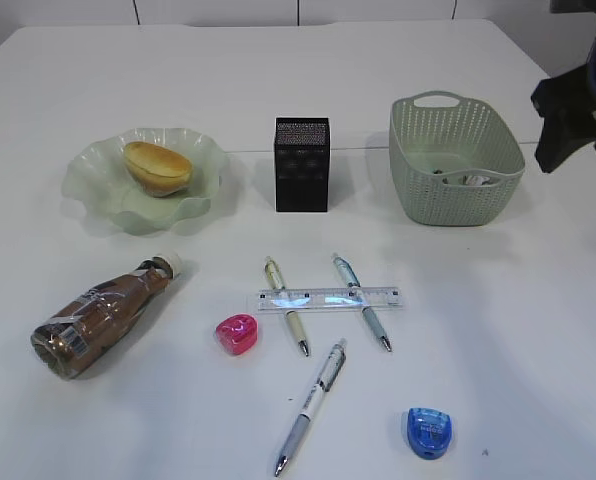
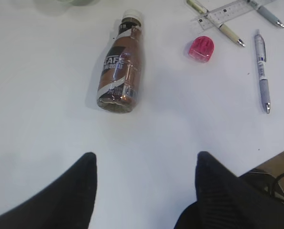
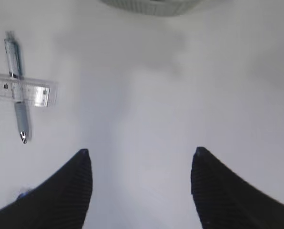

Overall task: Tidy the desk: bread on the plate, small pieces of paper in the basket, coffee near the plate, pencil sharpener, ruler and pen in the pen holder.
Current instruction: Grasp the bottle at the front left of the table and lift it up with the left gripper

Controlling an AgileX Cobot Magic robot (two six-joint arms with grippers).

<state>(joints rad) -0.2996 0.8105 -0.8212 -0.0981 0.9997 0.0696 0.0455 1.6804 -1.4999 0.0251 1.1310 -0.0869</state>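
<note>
- Left gripper released, above bare surface near the lying coffee.
- Right gripper released, empty.
- Bread on plate, left of pen holder; ruler before it.

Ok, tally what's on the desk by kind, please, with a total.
Pens: 3
Sharpeners: 2, pink and blue
Ruler: 1
Coffee: 1
Bread: 1
Plate: 1
Pen holder: 1
Basket: 1, something small inside, not counted
Total: 11
</note>
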